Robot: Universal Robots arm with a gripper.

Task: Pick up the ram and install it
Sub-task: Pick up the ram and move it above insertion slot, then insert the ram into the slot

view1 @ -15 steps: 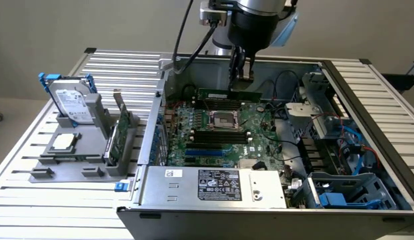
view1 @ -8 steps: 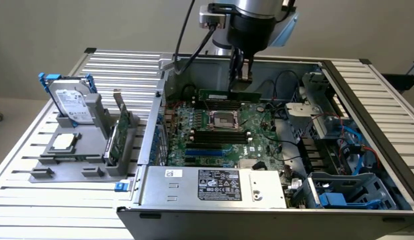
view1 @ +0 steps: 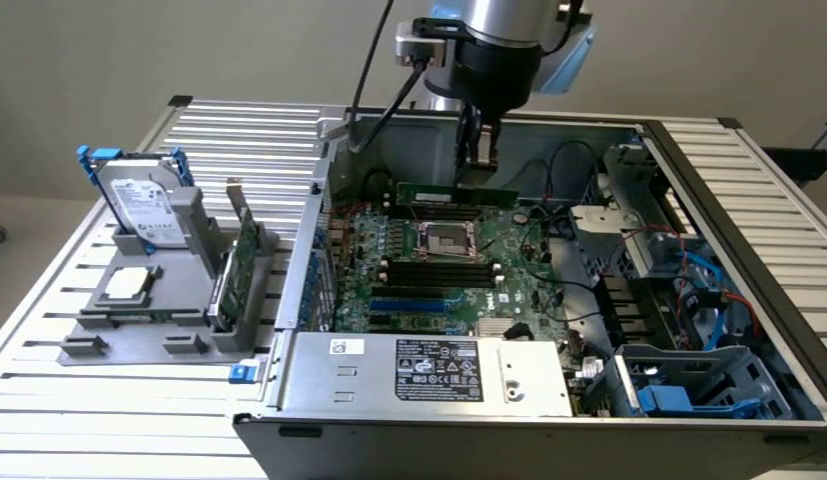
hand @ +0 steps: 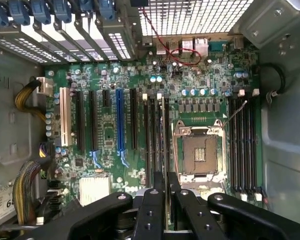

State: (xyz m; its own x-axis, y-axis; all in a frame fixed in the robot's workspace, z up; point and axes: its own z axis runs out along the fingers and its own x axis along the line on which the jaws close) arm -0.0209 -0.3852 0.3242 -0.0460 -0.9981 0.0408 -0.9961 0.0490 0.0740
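Observation:
The ram [view1: 456, 194] is a long, thin green stick held level and edge-down over the motherboard [view1: 520, 290] inside the open computer case. My gripper [view1: 483, 165] reaches down from above and is shut on the stick's upper edge, near its middle, slightly to the exterior view's right. In the wrist view the ram [hand: 163, 130] shows edge-on as a thin line between the black fingers [hand: 152, 205], with my gripper [hand: 165, 176] over the black memory slots [hand: 154, 140] beside the CPU socket [hand: 200, 150]. Whether the stick touches a slot I cannot tell.
The case walls [view1: 320, 200] ring the board, with the power supply [view1: 433, 368] in front and drive bays with cables [view1: 680, 300] on the exterior view's right. A grey stand [view1: 186, 300] outside the case holds a hard drive [view1: 144, 205], an expansion card [view1: 242, 262] and a chip [view1: 130, 285].

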